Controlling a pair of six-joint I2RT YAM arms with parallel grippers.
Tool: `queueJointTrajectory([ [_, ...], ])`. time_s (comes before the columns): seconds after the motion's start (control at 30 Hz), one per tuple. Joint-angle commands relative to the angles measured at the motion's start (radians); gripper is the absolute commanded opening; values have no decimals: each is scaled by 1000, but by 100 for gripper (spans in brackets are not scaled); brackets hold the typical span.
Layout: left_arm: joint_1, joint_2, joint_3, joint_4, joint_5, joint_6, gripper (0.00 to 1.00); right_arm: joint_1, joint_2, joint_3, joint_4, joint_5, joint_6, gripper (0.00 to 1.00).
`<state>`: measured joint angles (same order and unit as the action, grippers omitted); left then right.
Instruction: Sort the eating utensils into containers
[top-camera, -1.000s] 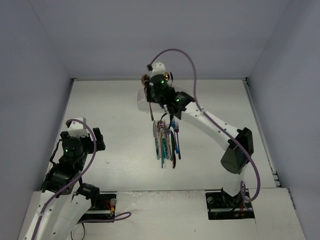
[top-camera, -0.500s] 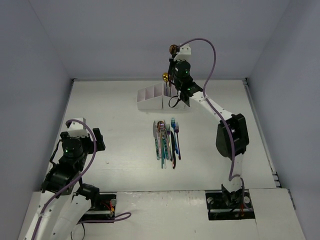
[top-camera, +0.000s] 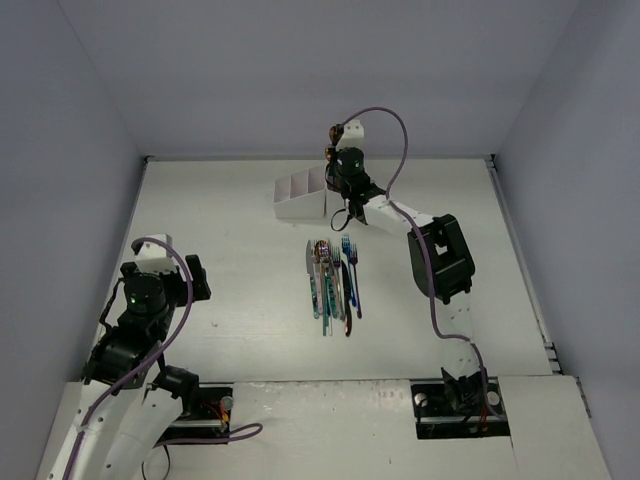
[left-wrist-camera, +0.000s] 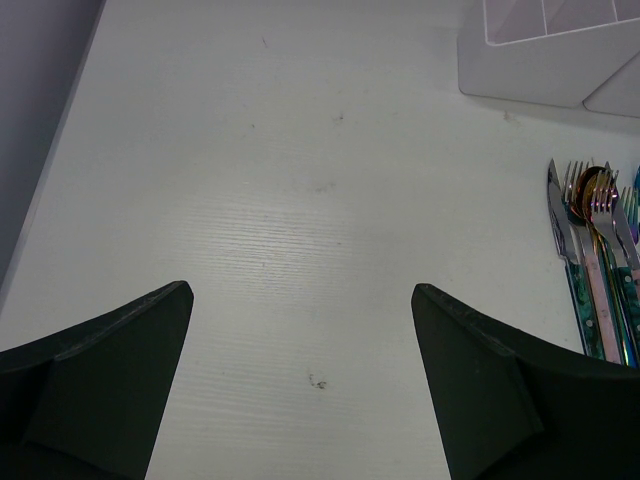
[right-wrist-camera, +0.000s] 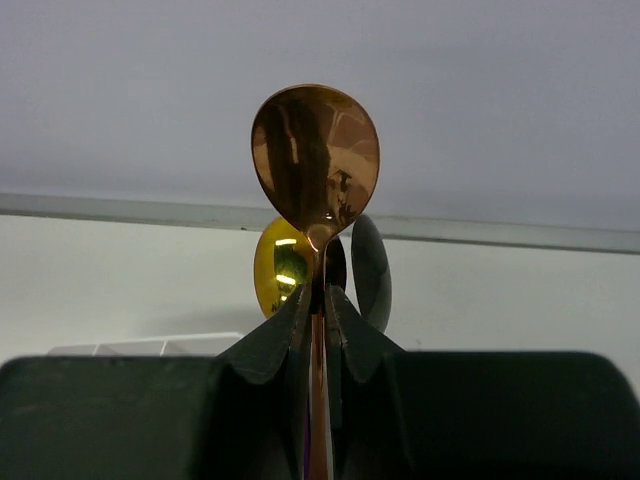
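While in R hand, copper spoon

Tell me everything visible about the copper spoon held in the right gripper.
The copper spoon is shiny, mirror-like metal with an oval bowl and a slim handle. It stands upright, bowl above the fingertips, its handle pinched between the right gripper's dark fingers just below the bowl. Behind it show a gold spoon bowl and a black spoon bowl; whether they touch it is unclear.
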<state>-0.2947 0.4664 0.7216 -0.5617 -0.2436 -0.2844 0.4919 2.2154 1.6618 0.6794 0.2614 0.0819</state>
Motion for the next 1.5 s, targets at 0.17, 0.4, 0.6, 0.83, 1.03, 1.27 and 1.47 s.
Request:
queueJointTrajectory([
  [0.17, -3, -4, 3, 75, 2, 11, 90, 22, -186, -110, 116, -8, 22, 19],
  [0.4, -3, -13, 1, 75, 3, 11, 90, 77, -398, -208, -80, 16, 39, 33],
  [0.6, -3, -3, 1, 74, 3, 14, 90, 141, -527, -262, -456, 67, 106, 35],
  [0.83, -4, 4, -1, 74, 8, 14, 90, 193, -643, -512, -630, -34, 242, 39],
  [1.03, -4, 17, -1, 72, 9, 16, 90, 276, -624, -605, -647, -55, 283, 42],
  [1.27, -4, 29, -2, 70, 10, 16, 90, 311, -537, -620, -646, -21, 325, 49],
  [1.47, -4, 34, -1, 70, 11, 16, 90, 315, -465, -621, -646, 29, 360, 50],
])
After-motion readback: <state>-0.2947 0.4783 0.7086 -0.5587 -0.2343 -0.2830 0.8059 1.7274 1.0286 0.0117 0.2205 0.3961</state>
